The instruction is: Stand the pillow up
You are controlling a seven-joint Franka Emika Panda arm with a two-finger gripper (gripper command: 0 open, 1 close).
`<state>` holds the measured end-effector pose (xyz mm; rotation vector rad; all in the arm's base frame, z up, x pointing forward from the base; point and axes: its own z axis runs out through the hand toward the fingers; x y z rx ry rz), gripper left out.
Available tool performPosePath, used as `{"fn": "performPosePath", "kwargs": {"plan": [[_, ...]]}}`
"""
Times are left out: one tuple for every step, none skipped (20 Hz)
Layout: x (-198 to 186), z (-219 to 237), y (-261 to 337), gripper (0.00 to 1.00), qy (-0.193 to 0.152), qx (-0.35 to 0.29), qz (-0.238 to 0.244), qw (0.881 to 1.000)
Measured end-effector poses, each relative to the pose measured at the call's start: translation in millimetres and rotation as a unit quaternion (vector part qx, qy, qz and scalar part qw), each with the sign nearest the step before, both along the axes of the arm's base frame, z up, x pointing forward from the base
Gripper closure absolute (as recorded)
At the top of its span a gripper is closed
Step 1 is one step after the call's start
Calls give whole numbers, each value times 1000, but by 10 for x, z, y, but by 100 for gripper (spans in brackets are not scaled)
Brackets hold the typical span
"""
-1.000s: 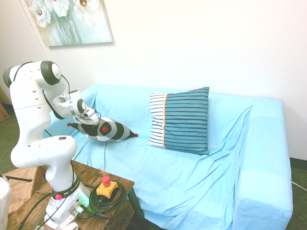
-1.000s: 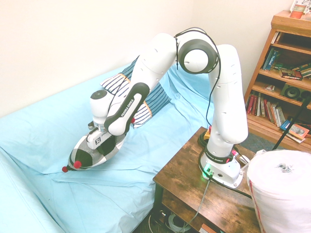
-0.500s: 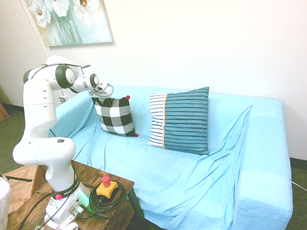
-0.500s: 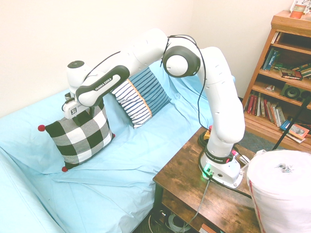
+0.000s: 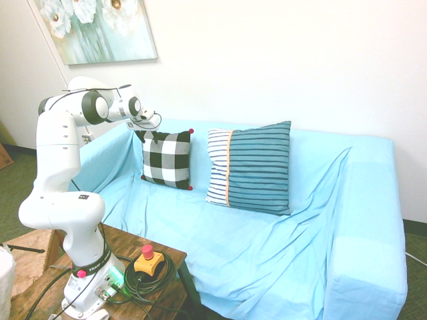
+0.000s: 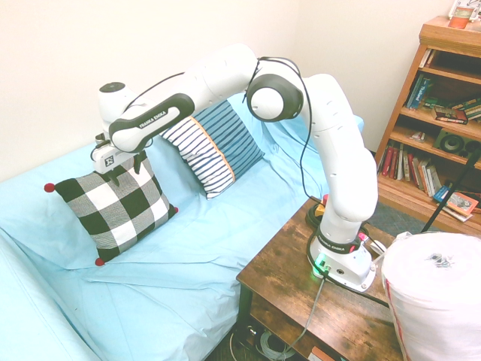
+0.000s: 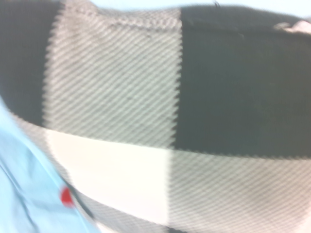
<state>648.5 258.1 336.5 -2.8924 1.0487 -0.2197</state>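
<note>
The small square black-and-white checked pillow with red pom-poms stands upright on the light blue covered sofa, leaning on the backrest. At its three o'clock in the first exterior view, just beside it, the large teal-and-white striped cushion leans too. The white arm's gripper is at the pillow's top edge, at twelve o'clock; its fingers are open and do not pinch the fabric.
</note>
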Motion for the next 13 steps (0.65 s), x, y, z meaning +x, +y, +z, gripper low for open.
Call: {"fn": "performPosePath", "kwargs": {"plan": [[-45,1,-178,0,7,-3,-5,1000],[-88,4,-397,0,15,-4,-11,1000],[-131,1,-631,0,23,-4,-17,1000],[-184,-6,-885,0,30,-3,-20,999],[-251,-14,-1125,0,36,-4,-21,999],[-332,-12,-1341,0,41,-5,-21,999],[-422,-18,-1517,0,41,-8,-19,999],[-526,-47,-1673,0,39,-9,-18,999],[-630,-80,-1785,0,38,-10,-19,999],[-743,-105,-1883,0,38,-10,-21,999],[-857,-128,-1973,0,33,-8,-24,999],[-983,-144,-2066,0,32,-5,-28,999],[-1112,-139,-2170,0,31,-3,-34,999]]}}
